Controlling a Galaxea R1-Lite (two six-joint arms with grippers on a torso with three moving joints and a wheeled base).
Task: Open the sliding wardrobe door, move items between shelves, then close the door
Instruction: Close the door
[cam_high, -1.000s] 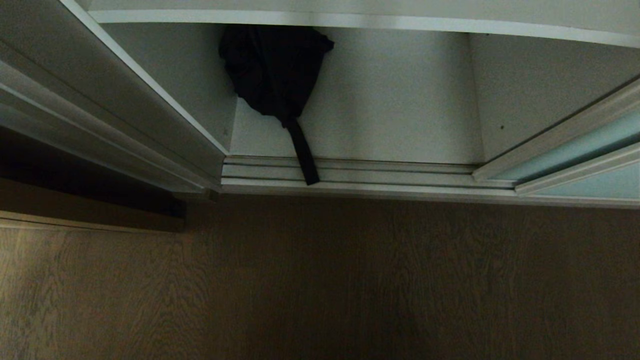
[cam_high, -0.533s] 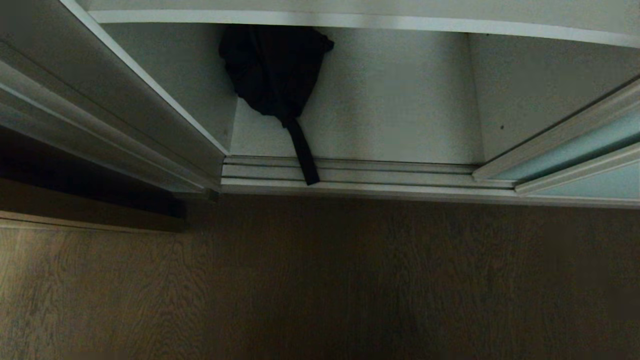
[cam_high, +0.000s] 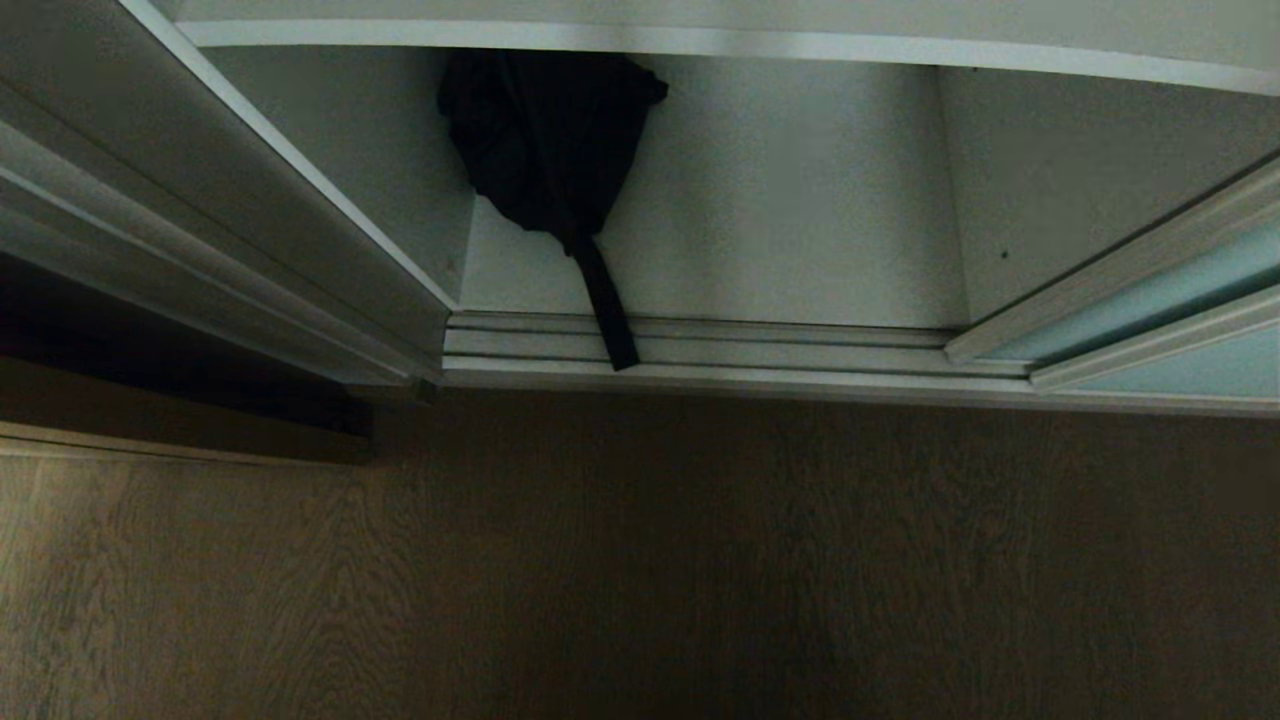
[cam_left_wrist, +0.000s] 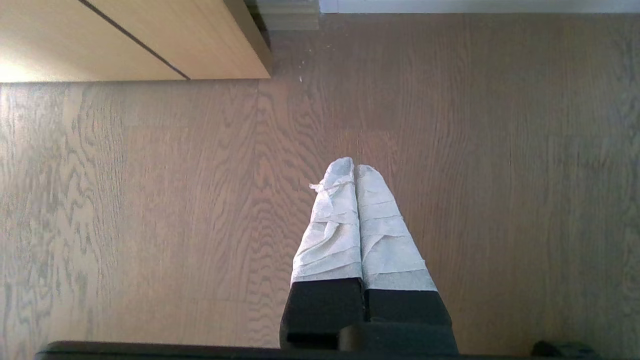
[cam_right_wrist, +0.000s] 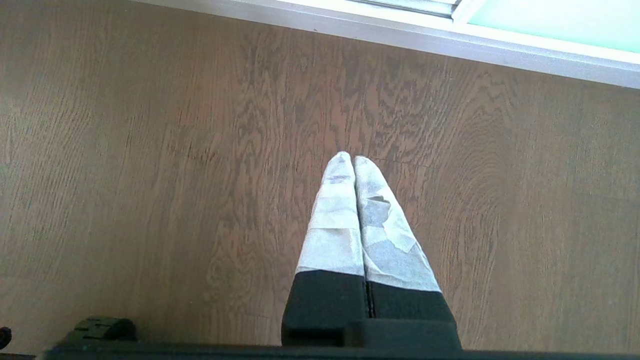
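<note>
Left tool (cam_left_wrist: 355, 167) pinched together above floor (cam_left_wrist: 150, 200), empty

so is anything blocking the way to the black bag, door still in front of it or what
Nothing visible blocks it. The sliding wardrobe door stands off to the right, leaving the black pouch bag exposed on the shelf. Its strap trails across the floor track, in the door's path.

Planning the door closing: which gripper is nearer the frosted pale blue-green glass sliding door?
Right. The right gripper hangs over floor near the door; the left gripper hangs by a tan wooden cabinet.
</note>
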